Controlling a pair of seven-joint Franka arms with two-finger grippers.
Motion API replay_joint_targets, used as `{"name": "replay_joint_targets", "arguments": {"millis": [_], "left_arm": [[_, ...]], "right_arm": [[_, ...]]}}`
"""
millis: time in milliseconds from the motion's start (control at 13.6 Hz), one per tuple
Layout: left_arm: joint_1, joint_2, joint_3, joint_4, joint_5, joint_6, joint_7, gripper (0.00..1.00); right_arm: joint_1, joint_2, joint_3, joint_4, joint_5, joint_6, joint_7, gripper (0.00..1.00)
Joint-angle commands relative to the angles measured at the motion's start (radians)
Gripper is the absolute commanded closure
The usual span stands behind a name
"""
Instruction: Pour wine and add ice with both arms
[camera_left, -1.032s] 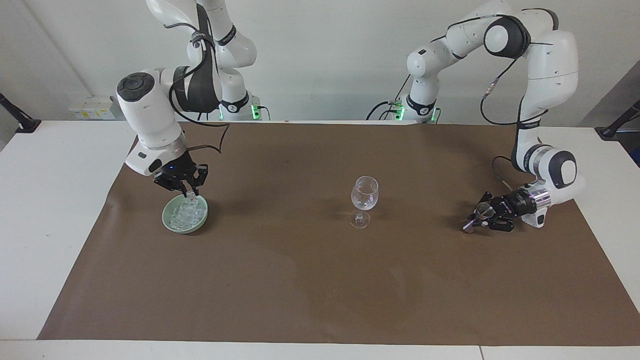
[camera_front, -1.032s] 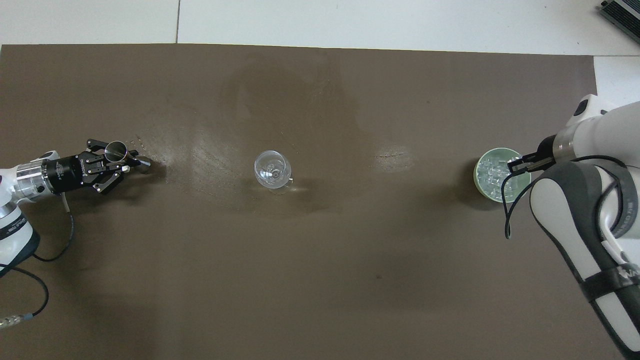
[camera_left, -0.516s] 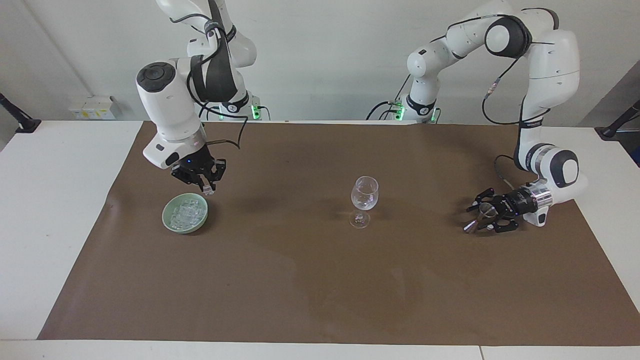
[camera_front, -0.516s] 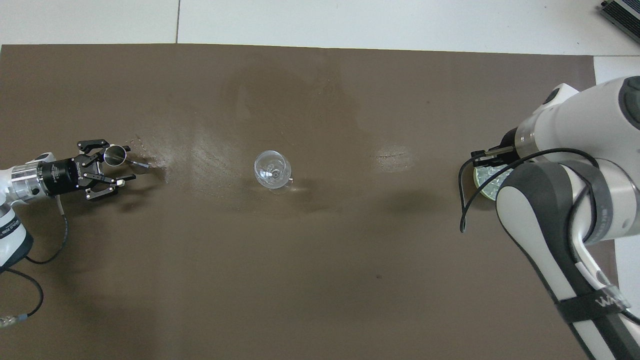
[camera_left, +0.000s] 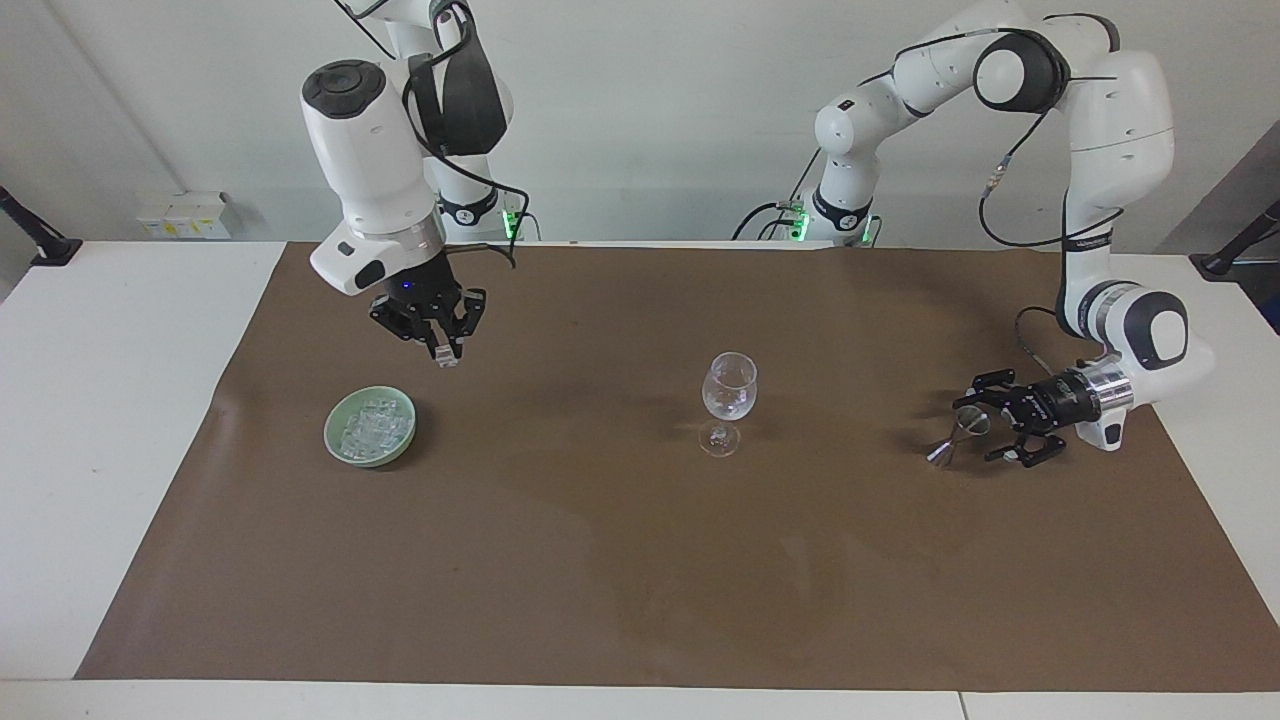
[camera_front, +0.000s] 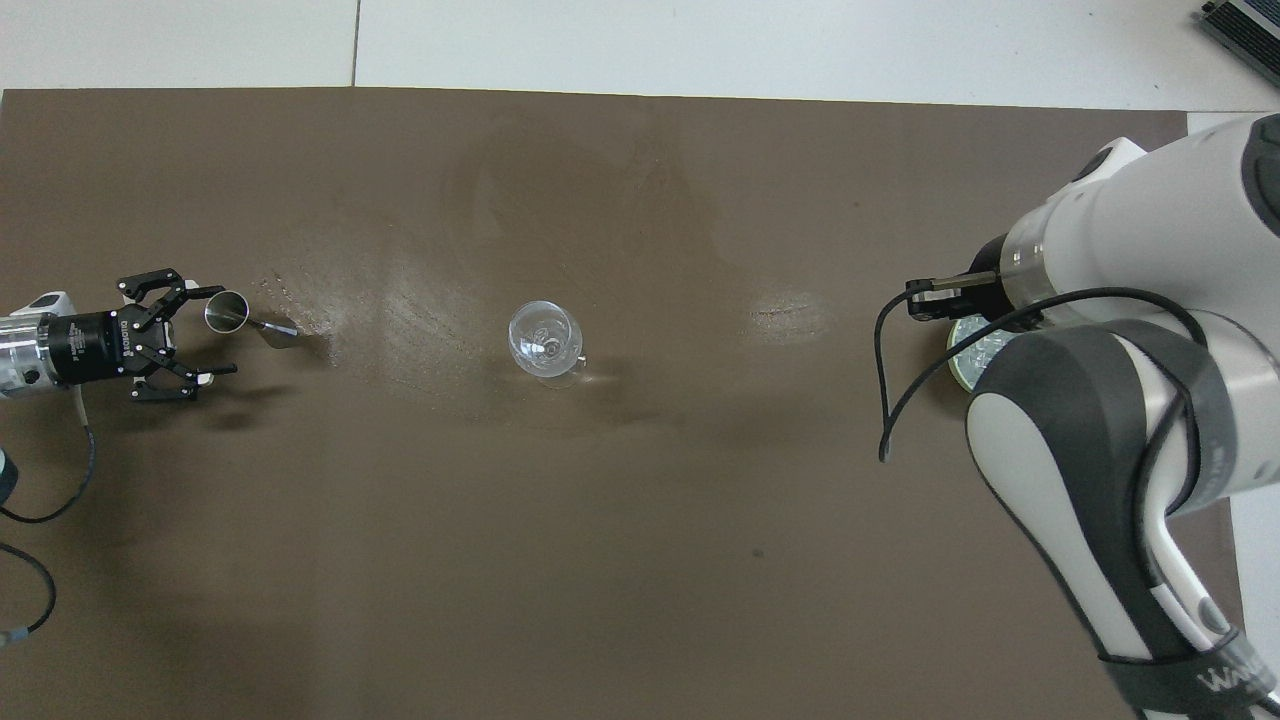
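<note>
Two arms: right one mid-carry, left one low, backing away from the metal cup.
Mat (camera_left: 620, 560): brown sheet under everything, nothing between the jaws' cargo and the glass to dodge.
Right gripper (camera_left: 443, 352): up in the air, jaws pinching one ice cube (camera_left: 447, 360) at the tips, hanging over bare mat beside the dish, toward the glass.
Left gripper (camera_left: 1000, 420): jaws spread wide, low over the mat at the left arm's end, not touching anything.
Dish (camera_left: 340, 447): pale green, below and off to the side of the right jaws, away from the glass; rest of the ice (camera_left: 372, 428) piled inside.
Wine glass (camera_left: 729, 389): upright mid-table, between the two grippers, well apart from both; a glint or two inside, can't tell what.
Metal cup (camera_left: 964, 425): small stemmed thing standing upright just in front of the spread left jaws, mouth up.
Tip for the carry: probably best to keep height, glide level, stop with the cube dead over the bowl's mouth, then drop low before letting go, so no bounce off the rim and no knocking a tall glass.
Risk: slick cube, tip-only pinch, so no jerks.
</note>
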Motion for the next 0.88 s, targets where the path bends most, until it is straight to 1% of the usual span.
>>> {"name": "replay_joint_targets", "arguments": {"millis": [0,147,295,369,663,811], "left_arm": [[0.021,-0.025,-0.010,0.032,0.087,-0.010,0.000,0.00],[0.022,-0.034,-0.010,0.070,0.137,-0.018,0.000,0.00],[0.020,-0.048,-0.008,0.102,0.195,-0.021,-0.008,0.00],[0.018,-0.058,-0.008,0.120,0.235,-0.026,-0.008,0.00],[0.002,-0.132,-0.014,0.127,0.445,-0.035,0.014,0.00],[-0.018,-0.169,-0.016,0.125,0.521,-0.041,0.044,0.00]], "right_arm": [[-0.010,0.003,0.077,0.012,0.011,0.028,0.139,1.00],[-0.010,0.008,0.114,0.011,0.018,0.082,0.204,1.00],[-0.008,0.015,0.140,0.006,0.075,0.163,0.288,1.00],[0.006,0.021,0.154,0.006,0.075,0.197,0.331,1.00],[0.055,0.074,0.204,0.009,0.064,0.326,0.498,1.00],[0.073,0.100,0.232,0.012,0.061,0.387,0.571,1.00]]}}
